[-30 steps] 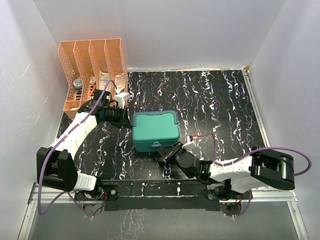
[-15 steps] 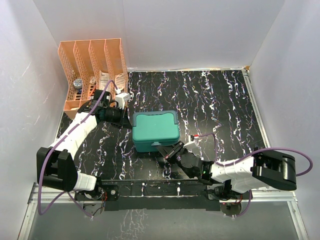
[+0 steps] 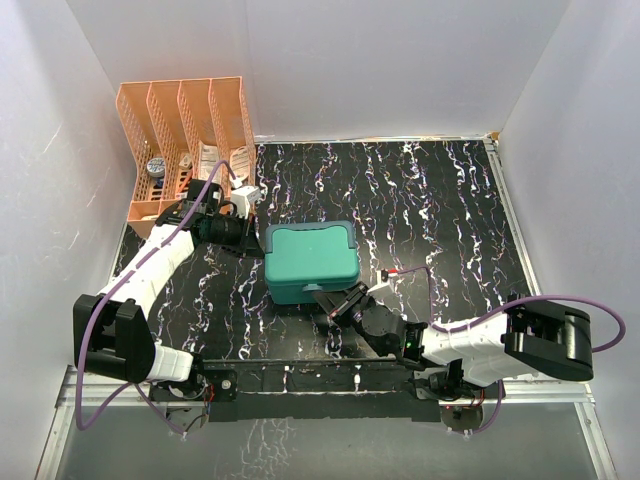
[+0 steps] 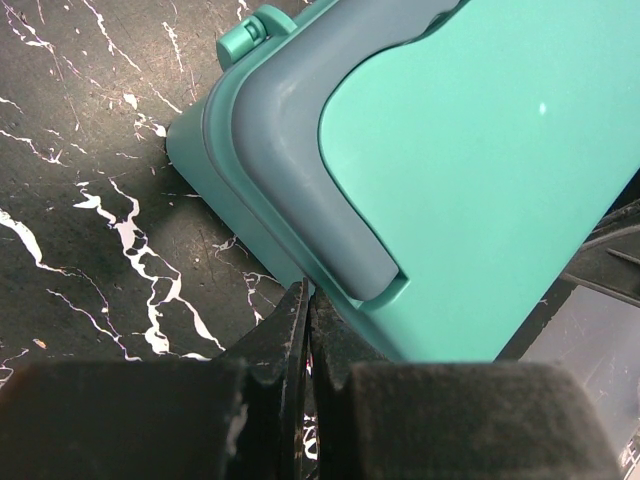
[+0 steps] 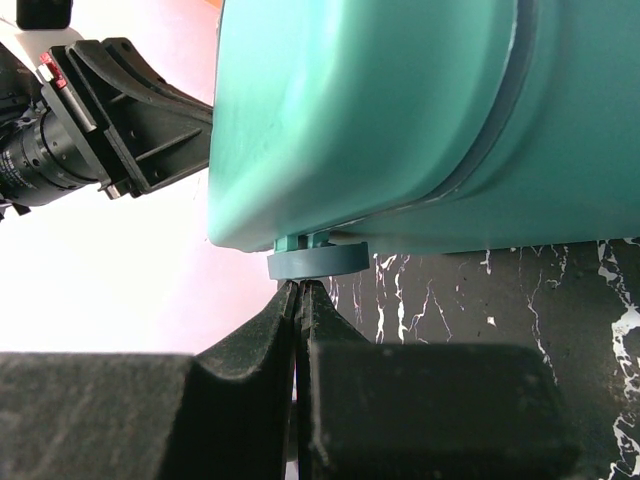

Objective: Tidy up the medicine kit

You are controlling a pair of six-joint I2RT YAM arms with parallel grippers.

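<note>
- The kit, lid shut, sits on the table, a little left of centre and towards the arms. Its long axis runs left to right.
- Its latch faces the near edge, directly ahead of the right gripper, whose closed, empty tips sit just under it.
- The left gripper, closed and empty, is just beside the kit's left side, away from the latch.

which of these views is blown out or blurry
Right wrist: the background beside the medicine kit is blown out to pinkish white. Left wrist: the left gripper in the foreground is dark and soft, the kit sharp. Top external: evenly lit, sharp.
</note>
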